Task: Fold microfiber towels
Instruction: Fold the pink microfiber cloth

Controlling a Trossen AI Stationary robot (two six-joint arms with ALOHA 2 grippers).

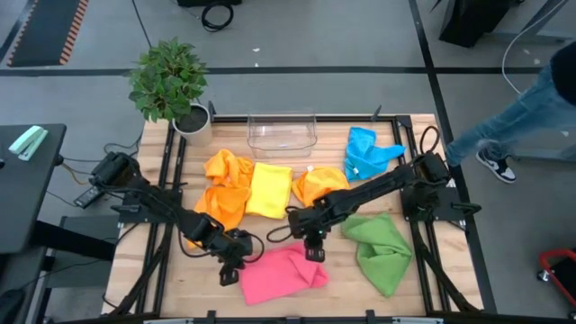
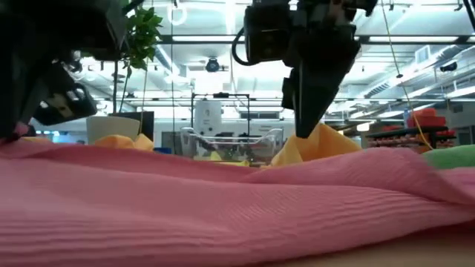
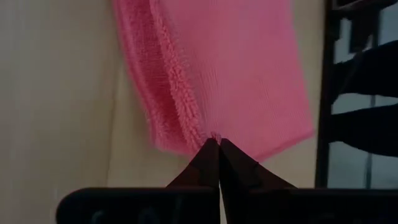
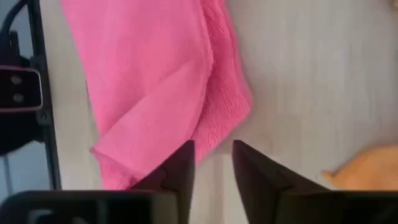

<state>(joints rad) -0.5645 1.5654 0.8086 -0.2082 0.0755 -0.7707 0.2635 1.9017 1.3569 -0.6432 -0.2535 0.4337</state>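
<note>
We see the wooden tabletop (image 1: pixel 180 162) carrying the folded pink towel (image 1: pixel 282 273) at its front middle. Our left claw (image 1: pixel 229 271) pinches the towel's left corner; our right claw (image 1: pixel 314 253) hovers parted above its upper edge.

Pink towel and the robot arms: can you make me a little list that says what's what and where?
pink towel: folded over, lying at the table's near edge
left end effector: shut, pinching the pink towel's edge
right end effector: open, just above the pink towel's other side, holding nothing
other towels: two orange, yellow, blue, green, all unfolded but the yellow
bin: clear, at the table's far edge
plant: at the far left corner
</note>
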